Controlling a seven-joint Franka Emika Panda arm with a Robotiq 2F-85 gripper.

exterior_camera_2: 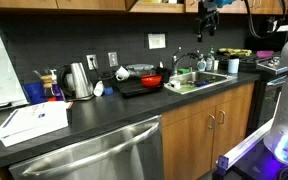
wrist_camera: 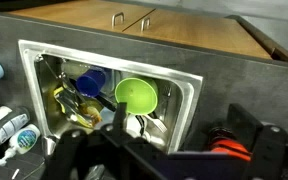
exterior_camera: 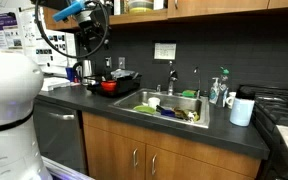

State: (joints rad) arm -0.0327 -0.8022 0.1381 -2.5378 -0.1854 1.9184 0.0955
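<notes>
The gripper (wrist_camera: 156,152) is seen hung high over the sink (wrist_camera: 114,62), jaws spread wide and empty, the green bowl (wrist_camera: 136,97) lying in it beside a blue cup (wrist_camera: 89,82); approach is judged the step in hand, and a long straight descent onto the bowl is called for.

Wrist view: one stainless steel sink basin (wrist_camera: 114,58), one lime-green round plastic bowl (wrist_camera: 136,97), one blue plastic cup (wrist_camera: 90,82), two bent metal cabinet handles (wrist_camera: 117,16). In an exterior view: one red round pot (exterior_camera_2: 151,80), one steel kettle (exterior_camera_2: 77,80).
</notes>
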